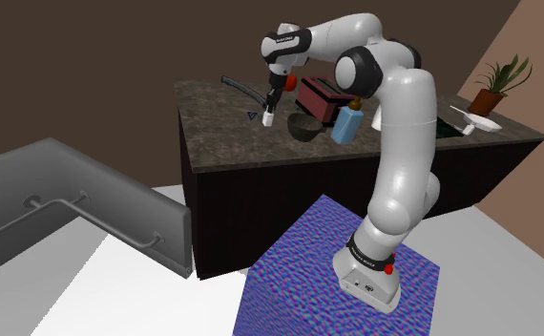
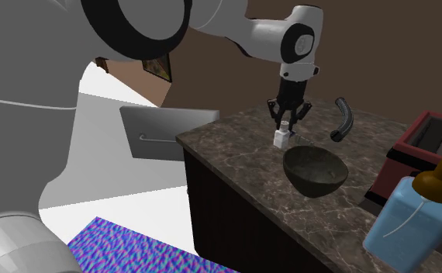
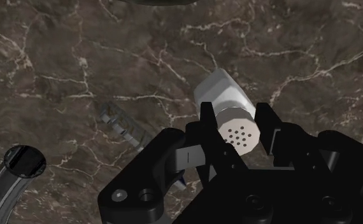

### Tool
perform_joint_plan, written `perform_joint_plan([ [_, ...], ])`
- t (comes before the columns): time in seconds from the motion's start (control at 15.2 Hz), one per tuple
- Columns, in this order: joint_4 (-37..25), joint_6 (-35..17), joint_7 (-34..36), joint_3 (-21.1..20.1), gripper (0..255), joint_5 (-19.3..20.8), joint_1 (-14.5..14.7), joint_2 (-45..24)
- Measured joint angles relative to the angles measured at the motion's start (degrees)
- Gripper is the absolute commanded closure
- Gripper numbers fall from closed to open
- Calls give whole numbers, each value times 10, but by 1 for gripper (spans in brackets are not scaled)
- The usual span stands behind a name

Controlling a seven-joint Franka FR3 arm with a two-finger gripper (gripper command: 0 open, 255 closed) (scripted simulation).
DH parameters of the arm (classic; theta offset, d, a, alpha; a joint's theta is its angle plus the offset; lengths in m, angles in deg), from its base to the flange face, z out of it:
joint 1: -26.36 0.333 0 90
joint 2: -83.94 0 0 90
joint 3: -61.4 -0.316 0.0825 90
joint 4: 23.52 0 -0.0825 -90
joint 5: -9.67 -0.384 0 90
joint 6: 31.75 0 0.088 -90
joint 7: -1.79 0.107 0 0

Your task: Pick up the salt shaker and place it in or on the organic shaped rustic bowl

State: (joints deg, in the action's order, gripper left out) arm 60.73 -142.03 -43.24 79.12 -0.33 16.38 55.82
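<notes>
My gripper (image 3: pixel 236 109) has its fingers (image 3: pixel 207 121) pressed to either side of the shaker (image 3: pixel 225 92), just under its perforated cap. I see no gap between pad and cap on either side, so I judge it clamped. The shaker is white and appears to stand with its base on the counter (image 2: pixel 235 155), not yet lifted.

The step in hand, as I read it, is the grasp itself, with the carry yet to begin.

The bowl (image 2: pixel 315 169) is dark and round-bottomed. It sits just beside the shaker, toward the second exterior view's right and nearer that camera. Its mouth faces up with nothing in it.

The next move calls for a straight lift high enough to clear the bowl's rim, then a short shift over its middle. After that I lower and let go gently, since the curved floor may tip the shaker.

A black curved pipe (image 2: pixel 342 120) lies on the far side, away from that path.
</notes>
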Motion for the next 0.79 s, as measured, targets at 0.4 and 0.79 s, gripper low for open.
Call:
perform_joint_plan([
  [0.4, -34, 42, 2, 2, 255, 4, -2, 8],
  [0.79, -80, 89, 7, 3, 255, 6, -5, 9],
])
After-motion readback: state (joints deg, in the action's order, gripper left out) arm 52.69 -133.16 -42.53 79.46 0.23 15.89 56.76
